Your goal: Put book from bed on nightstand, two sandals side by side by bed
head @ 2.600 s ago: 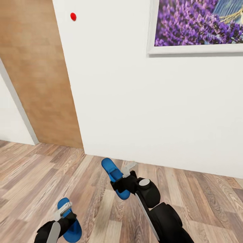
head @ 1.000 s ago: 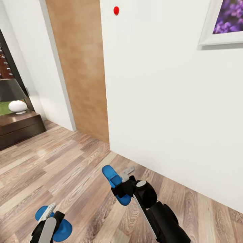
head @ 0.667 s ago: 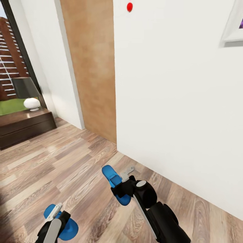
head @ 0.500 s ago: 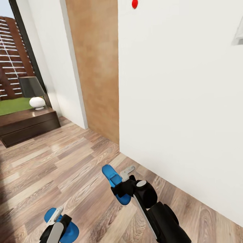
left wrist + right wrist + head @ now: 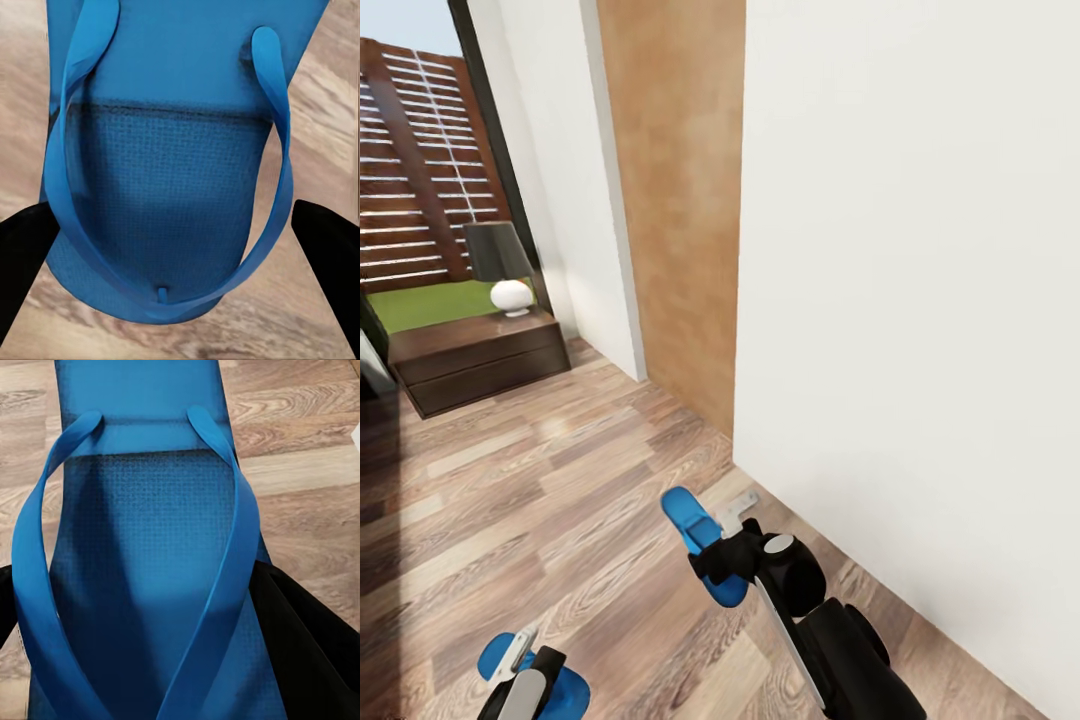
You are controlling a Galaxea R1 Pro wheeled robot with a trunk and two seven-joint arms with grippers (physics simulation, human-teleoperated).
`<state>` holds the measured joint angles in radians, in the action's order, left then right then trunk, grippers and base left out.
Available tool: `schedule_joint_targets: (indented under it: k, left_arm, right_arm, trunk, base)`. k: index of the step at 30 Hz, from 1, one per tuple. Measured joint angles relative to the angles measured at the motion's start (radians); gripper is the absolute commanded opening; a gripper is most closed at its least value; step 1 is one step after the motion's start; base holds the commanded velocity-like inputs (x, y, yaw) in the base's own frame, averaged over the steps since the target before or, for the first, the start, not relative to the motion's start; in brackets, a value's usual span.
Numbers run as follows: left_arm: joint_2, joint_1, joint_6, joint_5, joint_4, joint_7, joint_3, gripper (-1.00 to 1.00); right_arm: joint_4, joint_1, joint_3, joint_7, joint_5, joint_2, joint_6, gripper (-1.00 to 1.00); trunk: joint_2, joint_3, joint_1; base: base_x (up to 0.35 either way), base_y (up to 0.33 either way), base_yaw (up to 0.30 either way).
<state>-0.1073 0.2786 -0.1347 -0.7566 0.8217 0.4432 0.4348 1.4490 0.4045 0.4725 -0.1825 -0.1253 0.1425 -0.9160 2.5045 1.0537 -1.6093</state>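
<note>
I hold one bright blue flat sandal (image 5: 703, 545) in my right gripper (image 5: 722, 558), its black jaws clamped on the sole partway along, so the rounded end pokes out ahead of my black right arm (image 5: 830, 640) above the brown wood-plank floor (image 5: 560, 500). In the right wrist view this sandal (image 5: 142, 570) runs straight out from the gripper, blue straps meeting in a V toward the camera, with a black finger (image 5: 307, 652) pressed against its edge.

My left gripper (image 5: 525, 665) is closed on the second bright blue sandal (image 5: 530, 675), low by the floor, well apart from the first one. In the left wrist view that sandal (image 5: 165, 165) lies between my two black fingers (image 5: 330, 255), strap side to the camera; I cannot see the contact itself there.

The white wall (image 5: 910, 300) stands just beside my right arm. Beyond its corner is a light brown wooden panel (image 5: 680, 200). Farther along the floor from that panel sits a low glossy dark brown cabinet (image 5: 480, 360) carrying a lamp with a white round base and dark shade (image 5: 503, 268), in front of a black-framed glass window (image 5: 420, 200) showing green lawn and a slatted brown fence.
</note>
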Motion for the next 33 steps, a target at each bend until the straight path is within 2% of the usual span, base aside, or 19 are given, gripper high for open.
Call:
schedule_joint_targets:
  k: [6, 8, 10, 14, 15, 16, 25, 33]
  left_arm:
    - [0.000, 0.000, 0.037, -0.007, -0.012, -0.001, 0.002, -1.00]
    - [0.002, 0.000, 0.048, -0.044, -0.017, -0.005, 0.002, -1.00]
    - [0.003, 0.000, 0.050, -0.067, -0.018, -0.005, 0.002, -1.00]
    - [0.002, 0.000, 0.052, -0.084, -0.018, -0.002, 0.002, -1.00]
    - [0.001, 0.000, 0.054, -0.087, -0.012, 0.008, 0.001, -1.00]
    - [0.000, 0.000, 0.057, -0.095, -0.005, 0.063, 0.000, -1.00]
    - [0.000, 0.000, 0.056, -0.098, -0.002, 0.070, -0.009, -1.00]
    - [-0.002, 0.001, 0.058, -0.099, -0.001, 0.060, -0.010, -1.00]
  right_arm:
    - [-0.009, 0.001, -0.001, 0.000, -0.002, 0.003, -0.001, -1.00]
    - [-0.012, 0.001, 0.000, -0.001, -0.002, 0.002, -0.001, -1.00]
    - [-0.012, 0.001, 0.002, -0.001, 0.000, 0.001, -0.002, -1.00]
    - [-0.013, 0.001, 0.005, -0.001, -0.001, 0.002, -0.002, -1.00]
    - [-0.014, 0.001, 0.005, -0.001, -0.002, 0.003, -0.002, -1.00]
    - [-0.025, 0.003, 0.001, -0.003, -0.004, 0.004, -0.001, -1.00]
    - [-0.033, 0.003, 0.004, -0.004, -0.002, 0.003, 0.000, -1.00]
    - [-0.034, 0.003, 0.007, -0.003, -0.003, 0.002, 0.001, -1.00]
  trunk:
    - [0.000, 0.004, 0.000]
    - [0.000, 0.005, 0.000]
    - [0.000, 0.007, 0.000]
    - [0.000, 0.009, 0.000]
    - [0.000, 0.010, 0.000]
    - [0.000, 0.011, 0.000]
    - [0.000, 0.017, 0.000]
    - [0.000, 0.022, 0.000]
  base:
    - [0.175, -0.173, 0.270]
    - [0.031, -0.030, 0.270]
    - [0.016, -0.016, 0.270]
    - [0.008, -0.008, 0.270]
    - [0.001, -0.001, 0.270]
    - [0.001, -0.001, 0.270]
    - [0.008, -0.010, 0.270]
    - [0.151, -0.205, 0.271]
